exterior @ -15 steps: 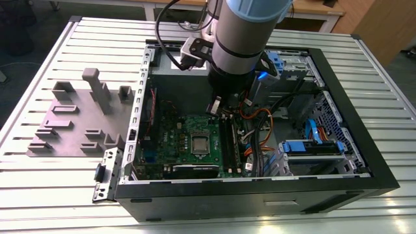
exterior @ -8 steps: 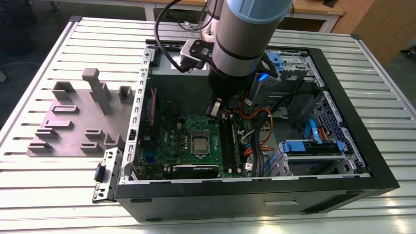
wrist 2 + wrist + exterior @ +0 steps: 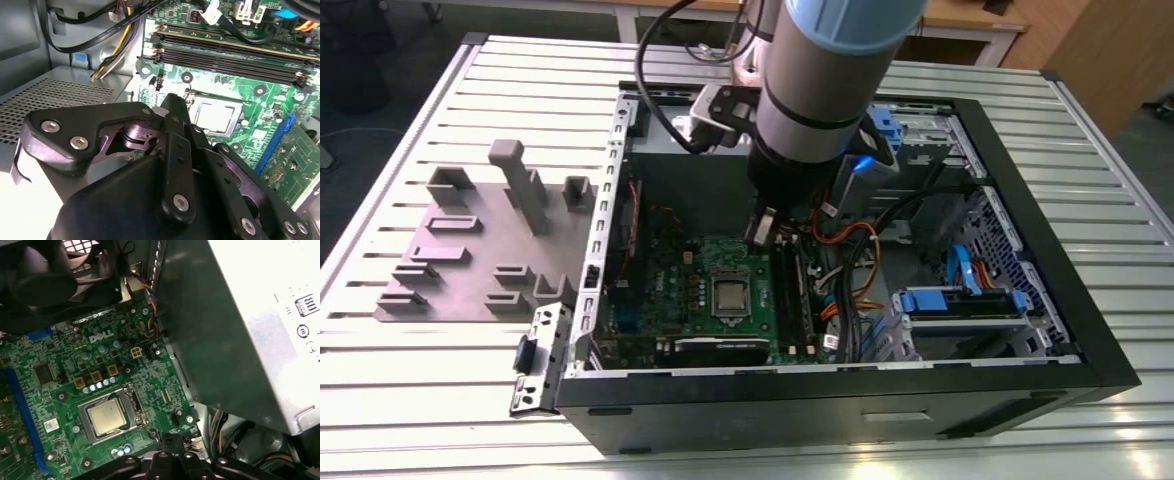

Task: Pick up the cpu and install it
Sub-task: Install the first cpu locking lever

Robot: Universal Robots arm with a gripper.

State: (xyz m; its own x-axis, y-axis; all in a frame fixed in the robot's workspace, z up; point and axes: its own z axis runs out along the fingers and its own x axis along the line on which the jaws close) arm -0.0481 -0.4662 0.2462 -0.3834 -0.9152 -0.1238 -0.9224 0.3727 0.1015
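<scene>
**A:** Why does the computer case [image 3: 854, 405] lie open side up?

**B:** So the arm can reach the motherboard [image 3: 165, 375] from above.

**A:** And the cpu [image 3: 106, 418]?

**B:** It sits flat inside its socket frame [image 3: 84, 415], just beneath the gripper [image 3: 172, 100]. The jaws look pressed together and grip nothing I can see.

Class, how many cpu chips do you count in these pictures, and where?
1. The cpu lies in the socket frame on the green motherboard inside the computer case; more could be hidden behind the arm.
</scene>
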